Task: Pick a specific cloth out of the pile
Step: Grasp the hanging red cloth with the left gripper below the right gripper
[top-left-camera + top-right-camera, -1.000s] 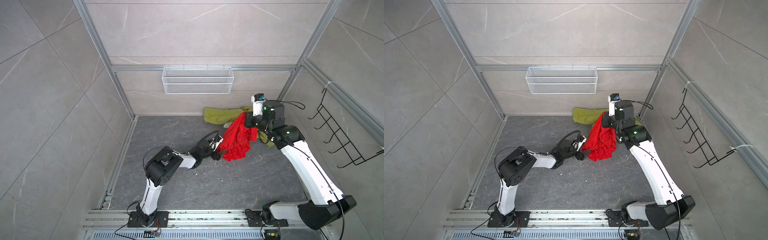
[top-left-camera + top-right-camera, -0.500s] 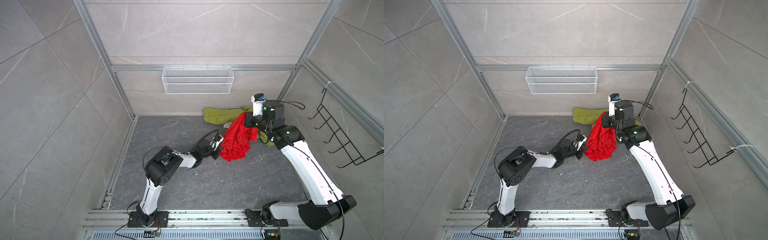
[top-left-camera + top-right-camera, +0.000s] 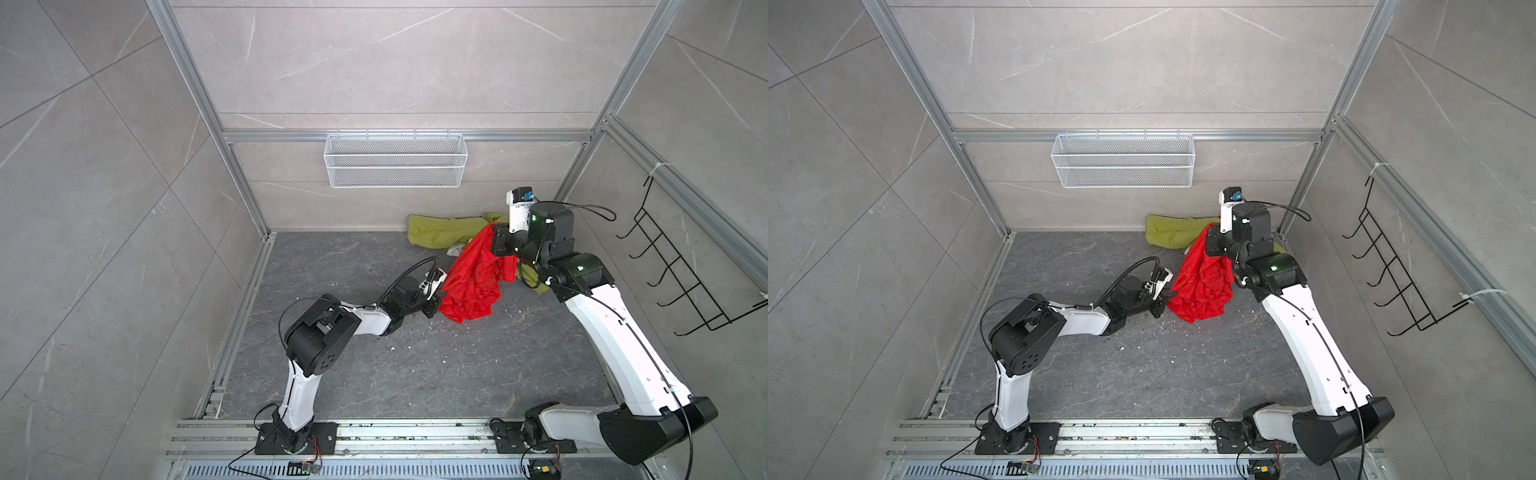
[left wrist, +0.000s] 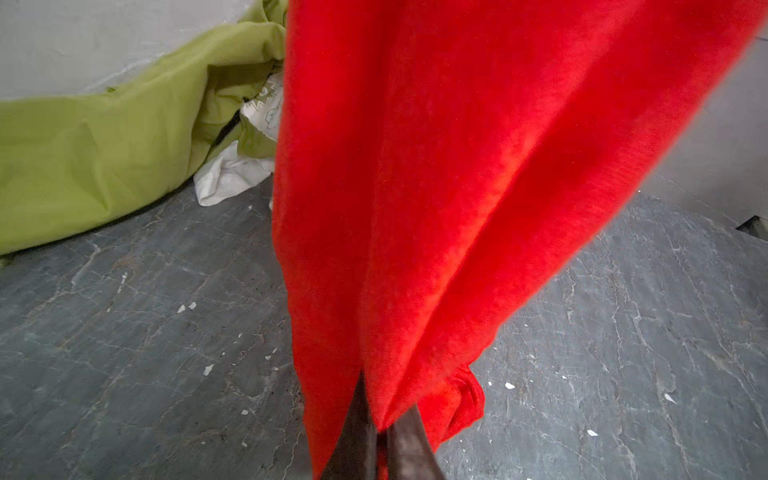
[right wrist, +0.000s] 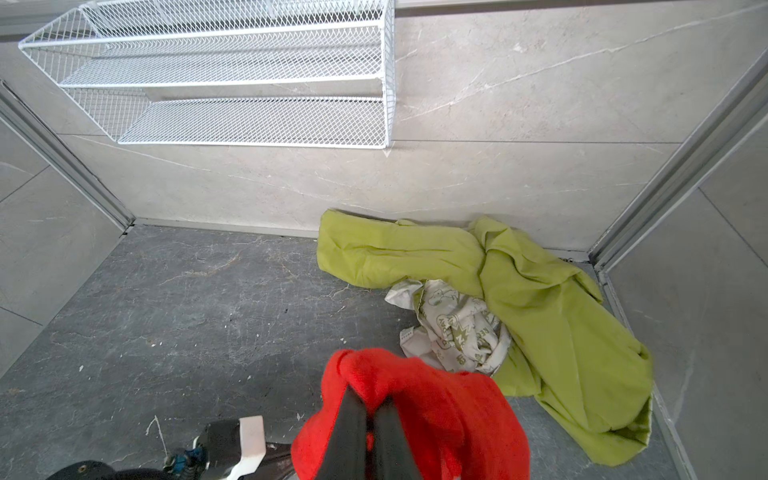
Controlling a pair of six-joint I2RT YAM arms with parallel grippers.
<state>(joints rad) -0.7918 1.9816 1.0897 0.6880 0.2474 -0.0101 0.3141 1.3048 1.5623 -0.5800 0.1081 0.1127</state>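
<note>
The red cloth [image 3: 473, 282] is held up clear of the pile. Its top bunch is clamped in the tightly closed right gripper [image 5: 368, 415], and a lower fold is pinched between the pressed-together fingers of the left gripper [image 4: 380, 428]. Beyond the right gripper, by the back wall, the olive-green cloth [image 5: 540, 299] is seen on the floor [image 3: 374, 353], with the white printed cloth [image 5: 453, 328] bunched against it.

Your grey floor [image 3: 415, 374] carries the pile [image 5: 478, 291] in its far right corner: green cloth [image 3: 436, 232] against the back wall, white cloth [image 5: 453, 328] touching it. White specks [image 4: 509, 385] dot the floor.
</note>
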